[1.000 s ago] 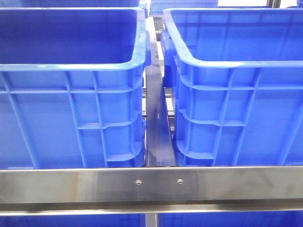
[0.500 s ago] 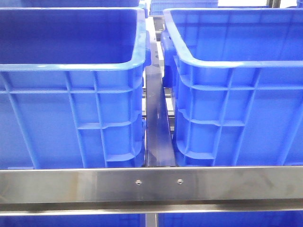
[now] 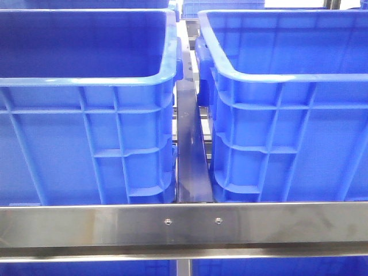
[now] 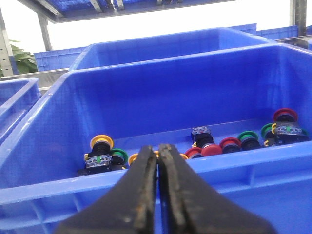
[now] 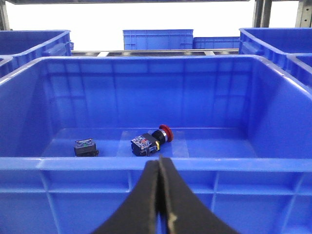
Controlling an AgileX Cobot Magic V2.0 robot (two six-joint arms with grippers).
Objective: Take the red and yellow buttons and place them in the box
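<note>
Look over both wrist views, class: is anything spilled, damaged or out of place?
Nothing stands out. Assorted buttons lie loose inside one blue bin; a red button lies on its side in the other bin beside a small black block. Nothing spilled outside.

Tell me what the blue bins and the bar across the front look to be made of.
The blue bins look like moulded plastic, judging by the ribbed walls, rolled rim and soft sheen. The bar looks like brushed metal, perhaps stainless steel: grey, faintly streaked reflections, two screw heads.

Both blue bins (image 3: 86,86) open-topped; only a narrow gap (image 3: 190,144) between.
</note>
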